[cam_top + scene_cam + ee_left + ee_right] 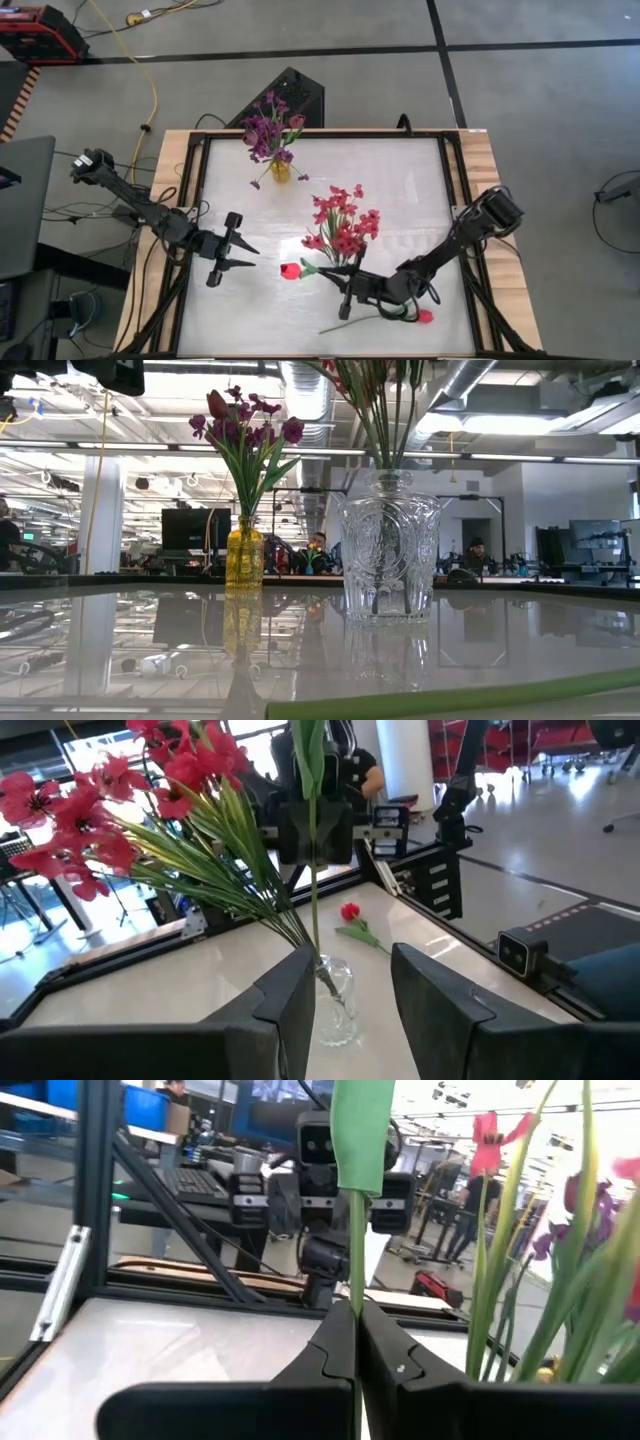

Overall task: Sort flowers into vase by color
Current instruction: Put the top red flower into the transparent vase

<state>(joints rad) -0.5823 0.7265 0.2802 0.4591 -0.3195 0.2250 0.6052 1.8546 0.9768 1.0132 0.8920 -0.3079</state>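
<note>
2 vases stand loaded: purple flowers (268, 128) in the yellow vase (280, 170), red clusters (343, 225) in the clear vase (345, 262). Just beside the clear vase, the right gripper (345, 291) pinches a red tulip (291, 270) by its stem; the left gripper (240, 256) waits open nearby. Next: open and release the stem.

Bright, even overhead light fills the scene. The glossy white tabletop (400, 190) carries a broad glare patch at about ten o'clock from the clear cut-glass vase (390, 545), and in the low view it mirrors the ceiling strip lights (150, 452) at eight o'clock. Shadows under the arms are faint and soft. In the low view a blurred green stem (450, 695) lies out of focus at five o'clock. In the right wrist view the windows behind wash out pale at one o'clock.
</note>
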